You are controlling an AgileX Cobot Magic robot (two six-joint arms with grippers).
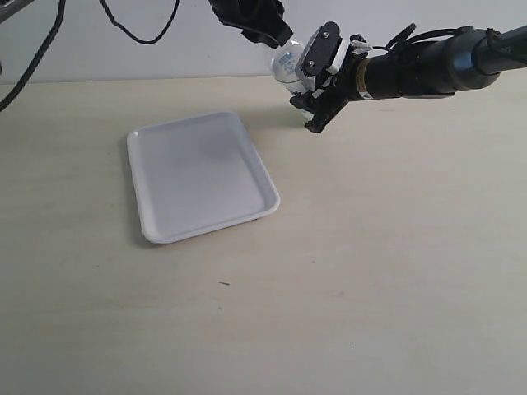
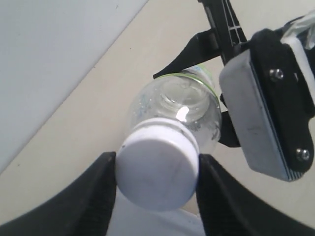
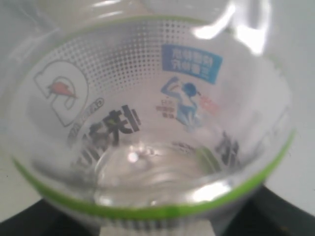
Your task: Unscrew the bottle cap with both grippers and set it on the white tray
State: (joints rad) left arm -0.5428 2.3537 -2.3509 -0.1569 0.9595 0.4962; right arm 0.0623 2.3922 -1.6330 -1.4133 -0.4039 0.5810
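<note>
Exterior view first: up at twelve o'clock, the bottle (image 1: 286, 64), held above the table (image 1: 370, 271) and pinched from two sides. Down from the top edge, the left gripper (image 1: 278, 41), closed at the neck end. In from three o'clock, the right gripper (image 1: 306, 82), clamped across the body. Out at nine o'clock, the white tray (image 1: 198, 173), lying flat, well apart from the bottle.

Left wrist view now: right up close, the bottle cap (image 2: 157, 169), white and round, sitting on the neck. Squeezed on opposite sides by two black fingers (image 2: 93, 201), a narrow grip, tight on the cap. Behind it, the clear shoulder of the bottle (image 2: 172, 103), green label edge showing. Beside it, the grey housing of the right gripper's wrist camera.

Right wrist view to finish: filled almost wholly by the bottle (image 3: 157, 123). Green band, black print and a blue panel on the label. Peeking round its flanks, black fingertips (image 3: 29, 226), closed in on it. No telling the cap from this angle.
</note>
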